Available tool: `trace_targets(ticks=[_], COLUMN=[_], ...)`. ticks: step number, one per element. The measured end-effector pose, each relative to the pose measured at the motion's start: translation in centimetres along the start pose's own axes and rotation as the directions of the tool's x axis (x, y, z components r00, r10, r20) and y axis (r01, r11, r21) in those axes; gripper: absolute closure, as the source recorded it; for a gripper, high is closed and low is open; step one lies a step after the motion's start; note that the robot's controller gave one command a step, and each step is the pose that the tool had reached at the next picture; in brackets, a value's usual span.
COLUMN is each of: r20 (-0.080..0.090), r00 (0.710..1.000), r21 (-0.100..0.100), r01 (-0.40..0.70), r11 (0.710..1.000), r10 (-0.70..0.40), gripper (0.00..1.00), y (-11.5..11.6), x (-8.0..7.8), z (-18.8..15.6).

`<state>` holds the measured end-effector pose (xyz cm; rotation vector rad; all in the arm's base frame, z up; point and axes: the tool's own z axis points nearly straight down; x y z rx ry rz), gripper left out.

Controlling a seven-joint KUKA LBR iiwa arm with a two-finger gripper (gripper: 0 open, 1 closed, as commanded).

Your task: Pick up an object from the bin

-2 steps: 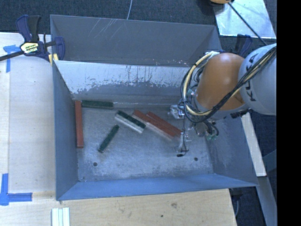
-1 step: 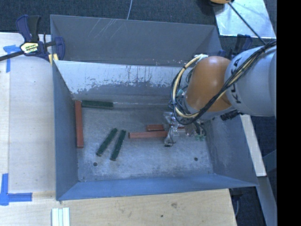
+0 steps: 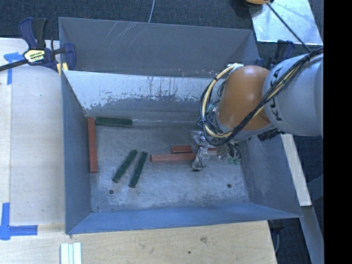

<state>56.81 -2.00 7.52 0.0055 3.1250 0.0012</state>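
My gripper [image 3: 197, 164] hangs low over the bin floor, right of centre, with its tips at the right ends of two short red-brown bars. One red-brown bar [image 3: 169, 158] lies flat and points left from the fingertips. A second, shorter red-brown bar [image 3: 180, 149] lies just behind it, partly hidden by the gripper. Whether either bar sits between the fingers is not visible.
Two dark green sticks [image 3: 125, 165] [image 3: 137, 169] lie side by side, slanted, left of centre. A long red-brown bar [image 3: 92, 145] runs along the left wall. Another dark green stick [image 3: 114, 122] lies along the back wall. The arm's orange cover and cables hang over the right side.
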Motion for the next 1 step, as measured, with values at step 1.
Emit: trace_targets(ticks=[1], r20=[-0.01], r00=[0.999], r21=[0.002], r01=[-0.048], r11=[0.999], r10=[0.048], gripper=[1.0], y=[-2.11], x=[-1.22], z=[-15.49])
